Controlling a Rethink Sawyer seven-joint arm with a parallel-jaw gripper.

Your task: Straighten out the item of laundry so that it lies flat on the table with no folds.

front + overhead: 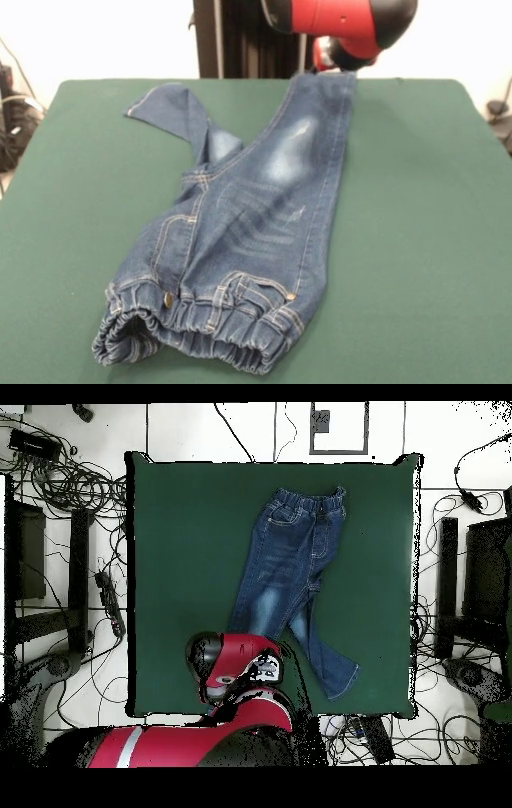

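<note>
The table (pixel 416 240) has a dark green felt-like top that reaches past the front view's lower edge. The jeans (pixel 240 232) lie near its middle line, well inside its rim on every side but the far one. Nearest is their gathered waistband (pixel 192 332) with a metal button (pixel 168 300); it stands open at one end and lies just above the picture's lower edge. Past the waistband one leg runs straight toward the table's far edge, with a pale faded patch (pixel 292 152) on the thigh. The other leg (pixel 172 108) bends off to the side, and its upper part is tucked under the straight leg, so the crotch is hard to make out.

Round the table, the overhead view shows a pale floor strewn with black cables (pixel 85 494) and dark stands (pixel 445 584).

At the far end, the red and black arm (pixel 344 24) hangs over the straight leg's hem. Its bulk covers the hand in the overhead view, but the front view shows the fingers at the hem; I cannot tell whether the hand is spread or pressed together.
</note>
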